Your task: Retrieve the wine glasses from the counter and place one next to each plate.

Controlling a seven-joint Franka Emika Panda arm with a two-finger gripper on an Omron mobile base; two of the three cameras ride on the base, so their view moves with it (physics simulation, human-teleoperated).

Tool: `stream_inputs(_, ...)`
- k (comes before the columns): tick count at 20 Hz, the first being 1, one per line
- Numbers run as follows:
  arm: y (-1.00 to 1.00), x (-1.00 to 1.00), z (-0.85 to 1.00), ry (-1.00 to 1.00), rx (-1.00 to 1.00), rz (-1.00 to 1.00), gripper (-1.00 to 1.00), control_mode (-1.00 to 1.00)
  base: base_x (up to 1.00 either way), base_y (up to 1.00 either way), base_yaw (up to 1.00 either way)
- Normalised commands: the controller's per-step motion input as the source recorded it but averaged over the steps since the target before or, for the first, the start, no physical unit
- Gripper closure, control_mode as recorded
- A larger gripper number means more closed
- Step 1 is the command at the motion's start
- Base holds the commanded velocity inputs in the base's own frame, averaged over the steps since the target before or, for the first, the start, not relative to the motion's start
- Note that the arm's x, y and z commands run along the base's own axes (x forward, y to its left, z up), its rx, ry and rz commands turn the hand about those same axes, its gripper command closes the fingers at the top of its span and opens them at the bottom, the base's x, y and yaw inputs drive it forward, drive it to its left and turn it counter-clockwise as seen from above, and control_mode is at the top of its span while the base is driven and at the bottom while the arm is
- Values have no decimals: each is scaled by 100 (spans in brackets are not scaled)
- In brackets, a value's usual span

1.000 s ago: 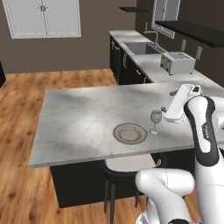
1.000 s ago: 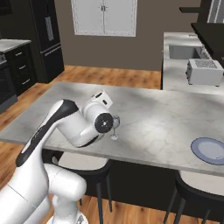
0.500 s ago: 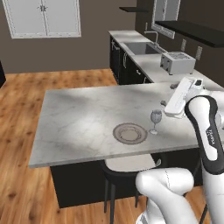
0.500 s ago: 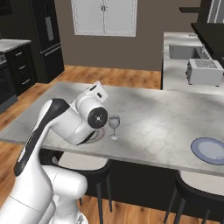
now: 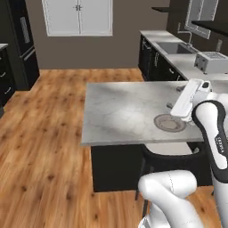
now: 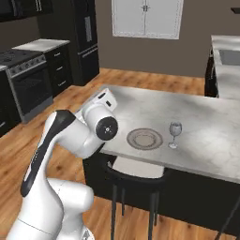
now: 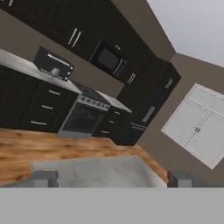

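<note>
Left base view: the marble-topped island desk (image 5: 124, 111) runs across the middle of the picture, with wooden floor (image 5: 44, 147) at its 9 o'clock side. The beige plate (image 5: 169, 123) with its darker rim lies flat near the desk's front edge. The white hand of the arm stands just at the plate's 1 o'clock and covers what is behind it, but the tool's two dark fingertips show at the hand's 9 o'clock side. At 1 o'clock from the island, the long counter (image 5: 178, 60) carries a sink (image 5: 177, 47) and a toaster (image 5: 212, 62).

Right base view: the same plate (image 6: 145, 138) lies near the front edge of the desk (image 6: 197, 122). One wine glass (image 6: 175, 134) stands upright on its round foot just at the plate's 3 o'clock, close beside it but not touching. The arm's hand sits well off at the plate's 9 o'clock, beyond the desk's corner, apart from the glass. A stool (image 6: 136, 173) stands under the front edge.

Hand view: the tool (image 7: 111, 178) has its two dark fingertips (image 7: 43, 178) standing wide apart at the bottom, with nothing between them. Beyond them lies a corner of marble, then a range (image 7: 83, 114), dark cabinets and a microwave (image 7: 109, 59).
</note>
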Motion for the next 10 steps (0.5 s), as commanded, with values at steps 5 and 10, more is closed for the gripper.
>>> stream_inputs(5, 0, 0, 0, 0, 0, 0, -100, 100, -49, 100, 51)
stream_inputs(10, 0, 0, 0, 0, 0, 0, -100, 100, -1, 63, 43)
